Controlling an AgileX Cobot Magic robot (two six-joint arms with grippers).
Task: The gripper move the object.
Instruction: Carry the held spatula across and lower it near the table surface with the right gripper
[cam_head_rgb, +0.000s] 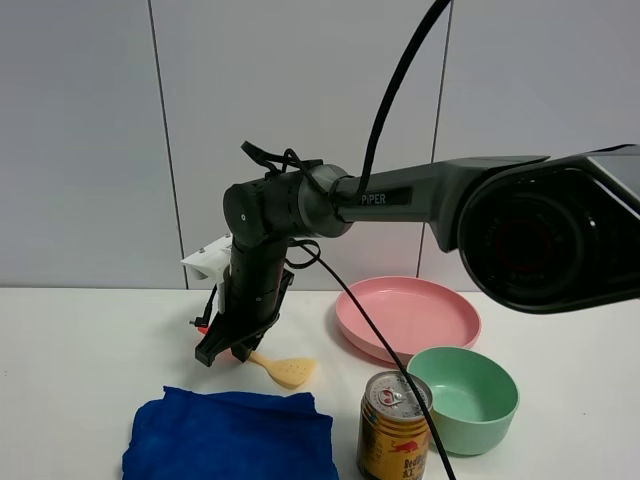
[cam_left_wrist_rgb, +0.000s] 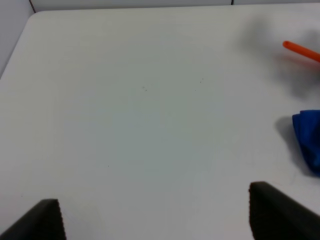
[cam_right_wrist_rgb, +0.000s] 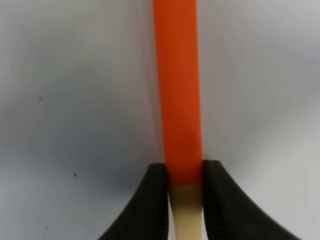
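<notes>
The spatula (cam_head_rgb: 292, 372) has a pale yellow-tan slotted blade and a thin red-orange handle. It lies low over the white table, just behind the blue cloth (cam_head_rgb: 230, 435). My right gripper (cam_head_rgb: 228, 350), a black claw on the dark-grey "PIPER" arm, reaches across to the left and is shut on the handle. In the right wrist view both fingers (cam_right_wrist_rgb: 155, 200) pinch the spatula (cam_right_wrist_rgb: 176, 90) where orange meets tan. I cannot tell if the blade touches the table. My left gripper (cam_left_wrist_rgb: 155, 220) is open and empty over bare table, and the handle's tip (cam_left_wrist_rgb: 300, 50) shows far off.
A pink plate (cam_head_rgb: 408, 318) sits at the right back. A green bowl (cam_head_rgb: 462, 395) and a gold drink can (cam_head_rgb: 395, 425) stand at the front right. The cloth's edge (cam_left_wrist_rgb: 307, 140) shows in the left wrist view. A black cable hangs past the can.
</notes>
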